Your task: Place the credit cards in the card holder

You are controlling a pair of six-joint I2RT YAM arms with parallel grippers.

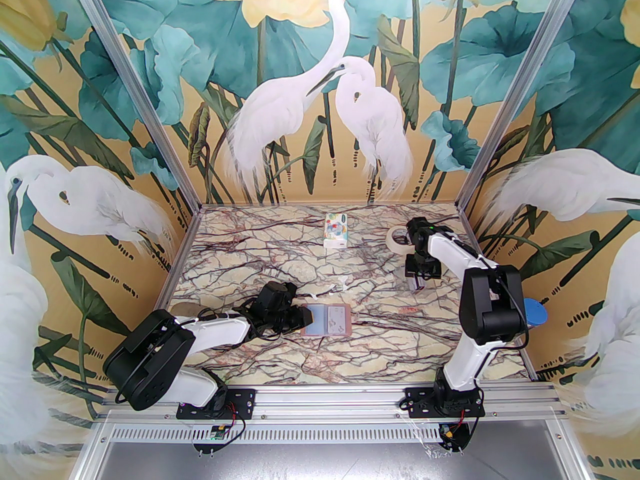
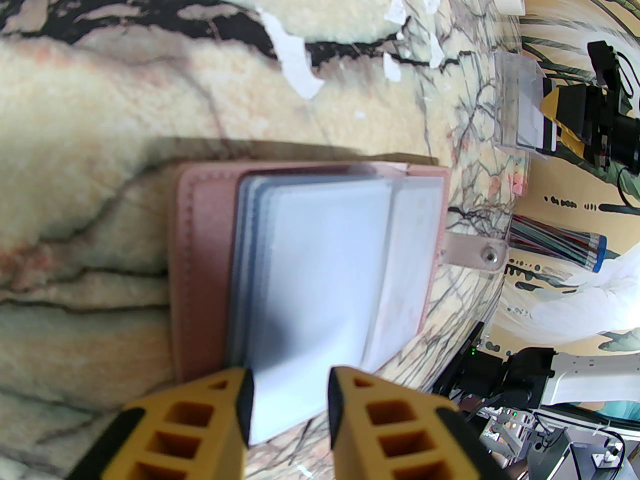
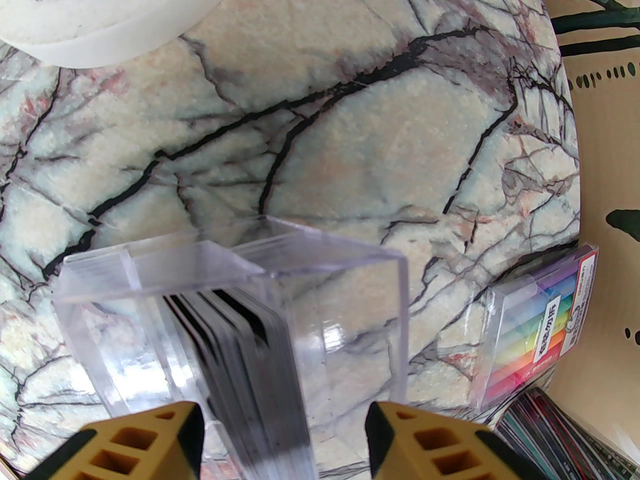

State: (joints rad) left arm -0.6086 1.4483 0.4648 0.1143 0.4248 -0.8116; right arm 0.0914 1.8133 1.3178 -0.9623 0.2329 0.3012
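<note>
Credit cards: stiff, thin, slick, light; stacked on edge in clear box, right side of bench. We judge top-edge pinch best. Right fingers spread astride stack; left fingers part-spread over open card holder.

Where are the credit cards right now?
In the right wrist view, the cards stand in the clear box just ahead of the right gripper, near the tape.
</note>
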